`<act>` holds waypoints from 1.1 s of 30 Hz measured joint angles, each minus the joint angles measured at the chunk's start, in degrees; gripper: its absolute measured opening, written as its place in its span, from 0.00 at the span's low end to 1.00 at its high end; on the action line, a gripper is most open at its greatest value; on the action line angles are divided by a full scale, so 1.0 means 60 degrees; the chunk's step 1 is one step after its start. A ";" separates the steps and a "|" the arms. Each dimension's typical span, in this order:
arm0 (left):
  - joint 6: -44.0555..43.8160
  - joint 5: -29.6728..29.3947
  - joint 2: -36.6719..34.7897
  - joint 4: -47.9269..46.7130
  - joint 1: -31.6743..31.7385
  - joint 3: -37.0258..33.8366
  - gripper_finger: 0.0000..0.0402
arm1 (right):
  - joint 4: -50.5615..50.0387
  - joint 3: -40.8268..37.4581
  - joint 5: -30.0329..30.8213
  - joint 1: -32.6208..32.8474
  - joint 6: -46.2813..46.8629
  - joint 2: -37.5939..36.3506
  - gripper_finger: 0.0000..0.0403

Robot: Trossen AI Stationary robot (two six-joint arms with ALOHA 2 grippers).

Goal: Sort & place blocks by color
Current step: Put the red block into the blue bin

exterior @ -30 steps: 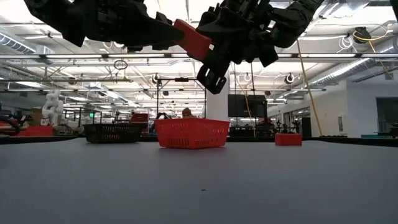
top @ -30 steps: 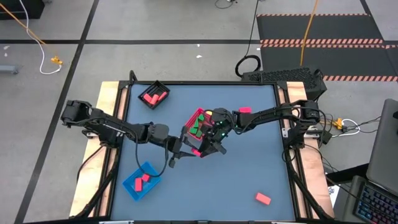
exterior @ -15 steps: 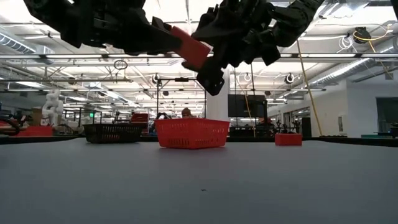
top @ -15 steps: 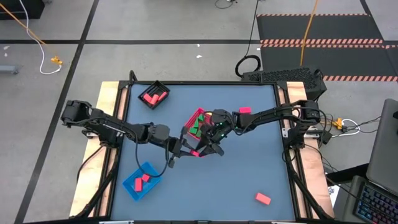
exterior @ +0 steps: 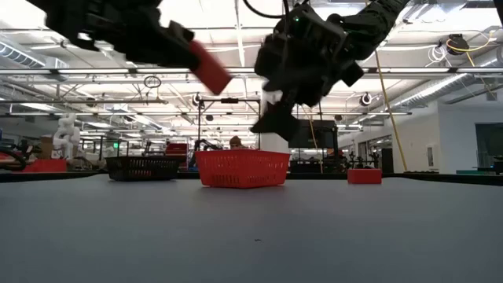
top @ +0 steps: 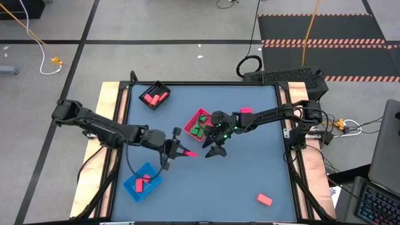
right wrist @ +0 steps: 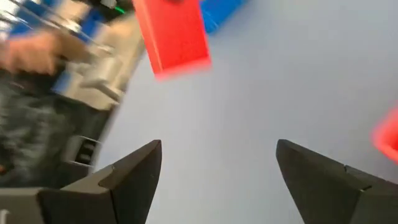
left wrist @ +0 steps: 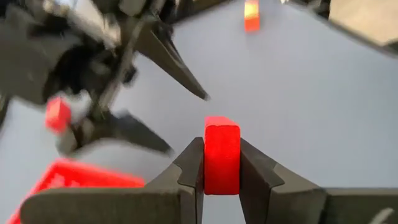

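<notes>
Left tool (top: 183, 152) is clamped on a red block (left wrist: 221, 155) over the blue-grey worktop (top: 250, 169); right tool (top: 214, 150) gapes wide, holding nothing, big workshop room behind.

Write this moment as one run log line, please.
left gripper: shut on red block, above table | right gripper: open, empty, near pink tray | blue tray: two red blocks

floor (top: 156, 56): grey concrete, black seams; striped mat (top: 319, 28) | hall: ceiling strip lights (exterior: 440, 79)
</notes>
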 joint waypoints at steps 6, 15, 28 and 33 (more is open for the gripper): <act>-0.1878 -0.0944 -0.1230 -0.2350 -0.0692 0.0005 0.16 | -0.1687 -0.0007 0.2034 -0.0293 -0.1259 -0.0311 0.74; -0.5216 -0.1310 -0.2185 -0.5333 -0.1920 0.0004 0.21 | -0.2496 0.0004 0.2789 -0.0621 -0.1276 -0.0847 0.74; -0.7458 -0.1435 -0.2193 -0.6309 -0.3853 0.0002 0.21 | -0.5235 -0.0007 0.6221 -0.1066 -0.1256 -0.2412 0.74; -0.6866 -0.1467 -0.2191 -0.6231 -0.3523 0.0004 0.13 | -0.5249 -0.0007 0.6219 -0.1088 -0.1250 -0.2649 0.74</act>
